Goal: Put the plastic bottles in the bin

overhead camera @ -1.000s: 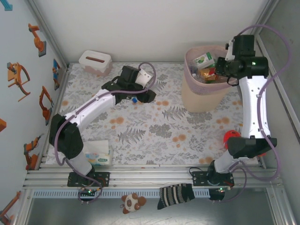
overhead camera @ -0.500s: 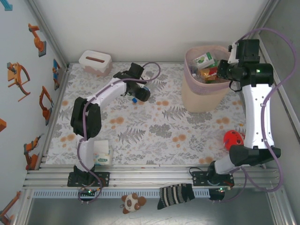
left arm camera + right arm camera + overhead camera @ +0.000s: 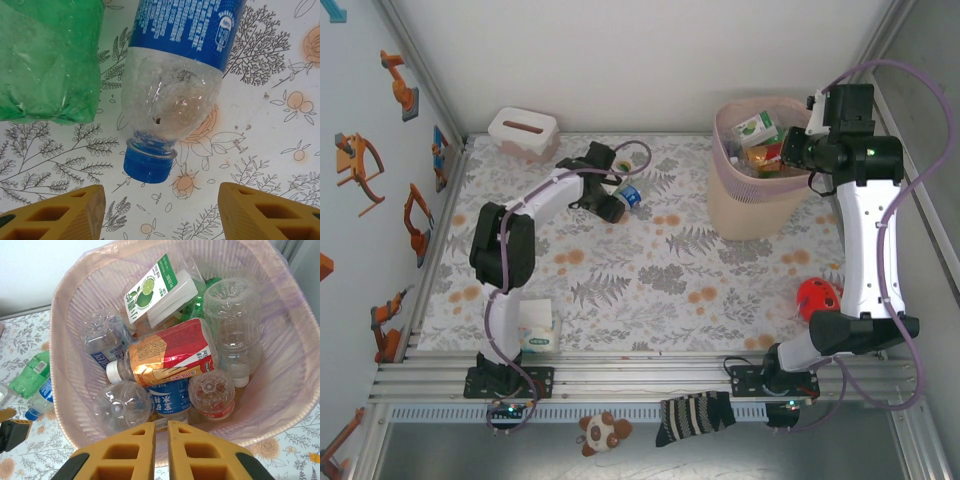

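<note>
Peering past my left gripper (image 3: pixel 160 202), I see its yellow fingers (image 3: pixel 65 212) spread wide, holding nothing. Just ahead of them lies a clear plastic bottle with a blue label and blue cap (image 3: pixel 172 95), cap towards me, with a crumpled green plastic bottle (image 3: pixel 47 60) close beside it. My right gripper (image 3: pixel 161 432), pinched nearly closed and empty, hangs above the tall beige bin with a pink liner (image 3: pixel 295 365), with a heap of plastic bottles (image 3: pixel 170 357) below.

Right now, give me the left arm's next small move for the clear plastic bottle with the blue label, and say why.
Probably ease the left gripper forward over the clear blue-labelled plastic bottle, then close. Its yellow fingers stand open just short of the blue cap, touching nothing, and the crumpled green bottle lies close beside.
</note>
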`<state>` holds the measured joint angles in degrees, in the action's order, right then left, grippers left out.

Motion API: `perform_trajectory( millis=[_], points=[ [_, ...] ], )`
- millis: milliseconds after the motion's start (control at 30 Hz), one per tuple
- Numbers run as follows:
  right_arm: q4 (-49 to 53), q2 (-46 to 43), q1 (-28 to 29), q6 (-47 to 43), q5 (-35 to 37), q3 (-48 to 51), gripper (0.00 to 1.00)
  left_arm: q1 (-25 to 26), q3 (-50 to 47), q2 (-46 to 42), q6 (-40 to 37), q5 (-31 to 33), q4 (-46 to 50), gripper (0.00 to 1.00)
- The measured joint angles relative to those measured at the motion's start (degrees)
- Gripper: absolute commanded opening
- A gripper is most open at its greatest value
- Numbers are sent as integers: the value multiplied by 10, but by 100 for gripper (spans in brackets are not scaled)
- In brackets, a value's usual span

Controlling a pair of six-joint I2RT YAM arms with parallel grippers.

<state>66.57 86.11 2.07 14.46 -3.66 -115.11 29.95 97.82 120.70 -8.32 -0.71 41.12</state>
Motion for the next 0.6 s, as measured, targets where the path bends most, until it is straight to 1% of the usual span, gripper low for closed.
perform_trajectory(
  millis=[100,267,467,600],
  points=[
    [0,0,0,1,0,0,14,0,0,14,-2,-4,0,55],
    [0,-1,0,1,0,0,13,-1,0,41,-2,-8,-2,55],
    [0,-1,0,1,-2,0,13,-2,2,57,-2,-8,-2,50],
    [0,-2,0,2,-5,0,13,-4,3,58,-2,-8,-8,52]
  ],
)
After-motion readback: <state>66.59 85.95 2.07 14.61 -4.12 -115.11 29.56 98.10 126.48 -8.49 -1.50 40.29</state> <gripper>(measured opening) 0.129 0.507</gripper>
